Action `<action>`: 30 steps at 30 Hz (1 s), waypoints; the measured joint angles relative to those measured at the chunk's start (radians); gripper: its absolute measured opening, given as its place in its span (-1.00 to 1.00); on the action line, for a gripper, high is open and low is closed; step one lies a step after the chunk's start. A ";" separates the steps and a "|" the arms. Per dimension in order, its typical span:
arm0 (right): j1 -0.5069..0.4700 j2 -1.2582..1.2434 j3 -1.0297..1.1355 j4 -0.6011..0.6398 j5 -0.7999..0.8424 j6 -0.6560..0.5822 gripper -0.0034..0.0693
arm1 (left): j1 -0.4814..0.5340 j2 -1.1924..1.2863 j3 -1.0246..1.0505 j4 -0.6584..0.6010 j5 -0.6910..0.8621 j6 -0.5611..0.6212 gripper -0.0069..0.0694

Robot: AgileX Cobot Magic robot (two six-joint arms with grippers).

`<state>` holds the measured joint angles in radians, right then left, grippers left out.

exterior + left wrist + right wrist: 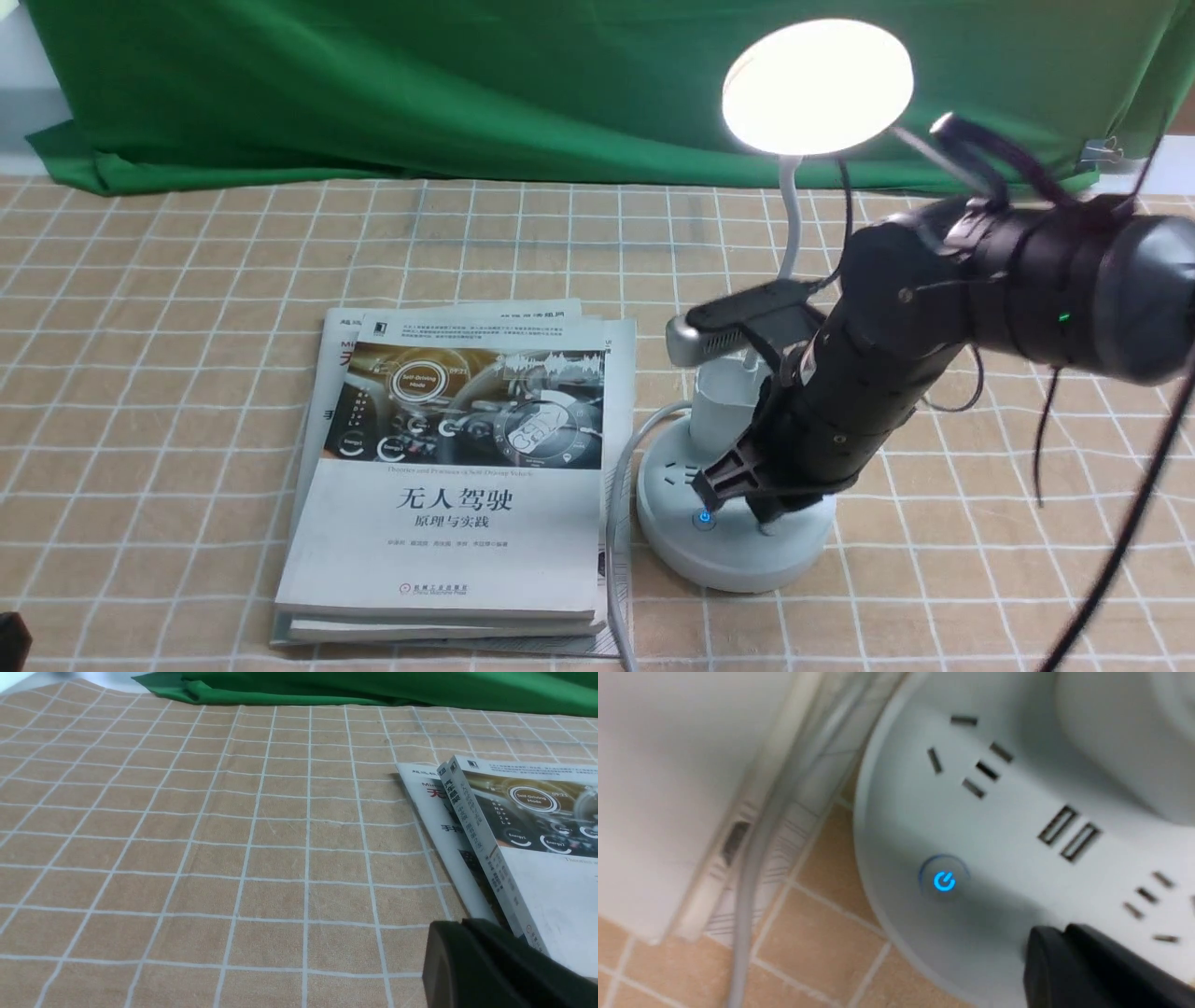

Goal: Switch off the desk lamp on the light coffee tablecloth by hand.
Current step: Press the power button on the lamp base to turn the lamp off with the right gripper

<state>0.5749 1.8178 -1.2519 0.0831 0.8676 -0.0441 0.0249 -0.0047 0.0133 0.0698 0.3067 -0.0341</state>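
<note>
The white desk lamp [817, 86] stands on the light coffee tablecloth [168, 308], its disc head lit. Its round base [738, 551] has sockets and a button glowing blue [704, 519]. My right gripper [767, 525] is shut and empty, its tip down on the base just right of the glowing button. In the right wrist view the black fingers [1064, 961] sit together on the base [999, 826], beside the blue button [944, 881]. My left gripper [460, 947] is shut and empty, well above the cloth [210, 858] near the books.
A stack of books [457, 485] lies left of the lamp base, seen also in the left wrist view [523, 840]. The lamp's grey cord [618, 523] runs between books and base. A green backdrop cloth [373, 84] hangs behind.
</note>
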 joint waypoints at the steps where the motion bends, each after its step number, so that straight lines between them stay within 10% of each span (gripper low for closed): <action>1: 0.000 -0.009 0.000 0.000 0.000 0.000 -0.81 | 0.000 0.000 0.000 0.000 0.000 0.000 -0.81; 30: 0.000 -0.036 0.029 -0.004 -0.026 0.005 -0.79 | 0.000 0.000 0.000 0.000 0.000 0.000 -0.81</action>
<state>0.5749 1.7823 -1.2227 0.0794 0.8418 -0.0390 0.0249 -0.0047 0.0133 0.0698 0.3067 -0.0341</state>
